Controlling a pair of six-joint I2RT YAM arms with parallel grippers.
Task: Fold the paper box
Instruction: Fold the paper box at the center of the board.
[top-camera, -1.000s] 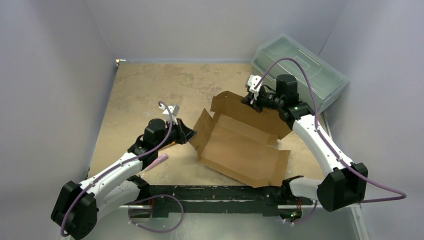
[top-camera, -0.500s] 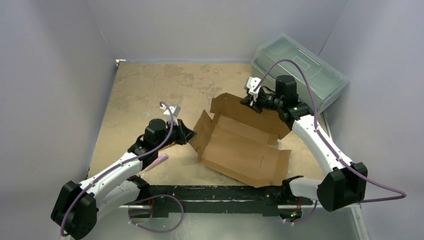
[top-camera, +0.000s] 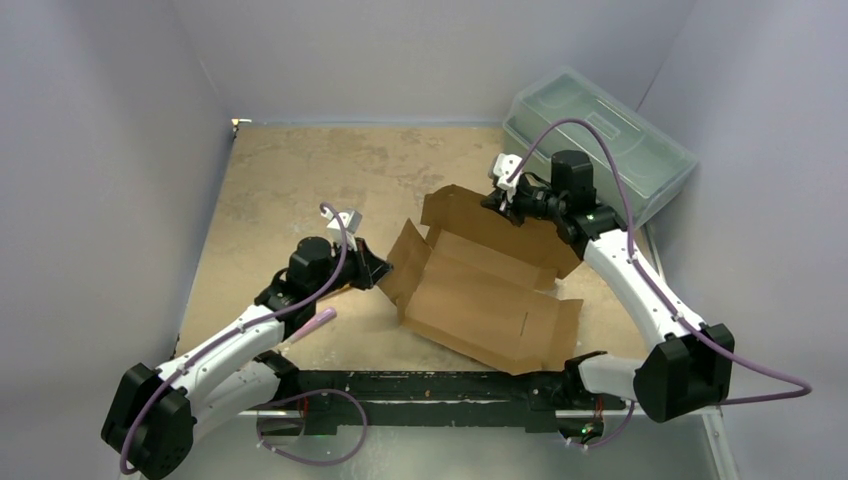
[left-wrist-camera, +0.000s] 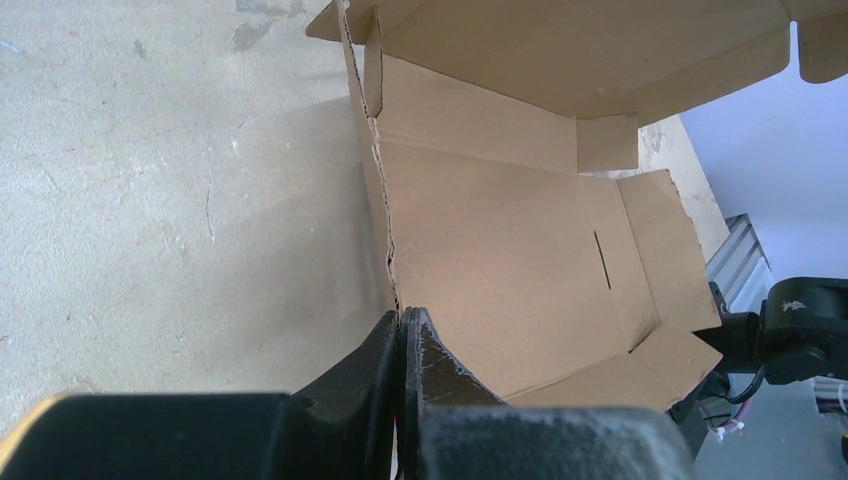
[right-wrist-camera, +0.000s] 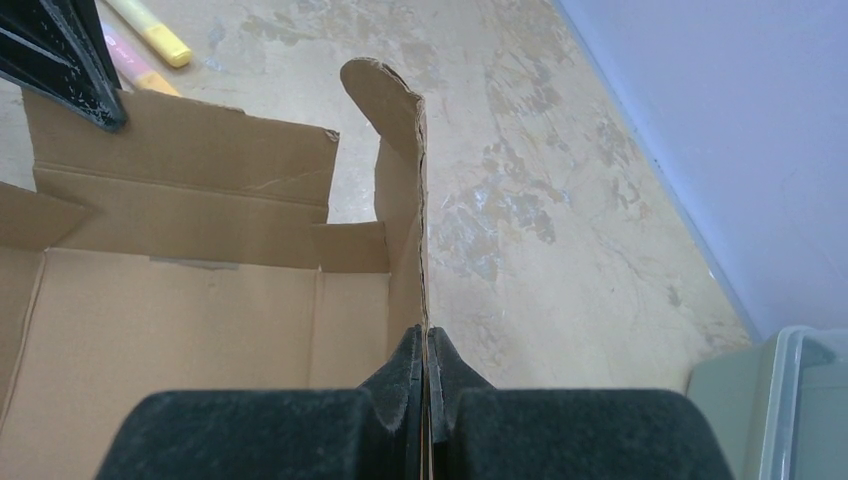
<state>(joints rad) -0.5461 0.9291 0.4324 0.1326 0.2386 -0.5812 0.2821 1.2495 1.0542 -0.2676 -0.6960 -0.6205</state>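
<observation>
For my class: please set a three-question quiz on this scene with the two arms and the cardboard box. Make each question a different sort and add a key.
1. True or false: the left gripper and the right gripper are each shut on an edge of the cardboard box.
2. Where does the plastic toolbox sit? A) at the far right corner B) inside the cardboard box C) beside the left arm's base
3. Fill in: the cardboard box's top is ____ (open or closed).
Key: 1 true; 2 A; 3 open.
</observation>
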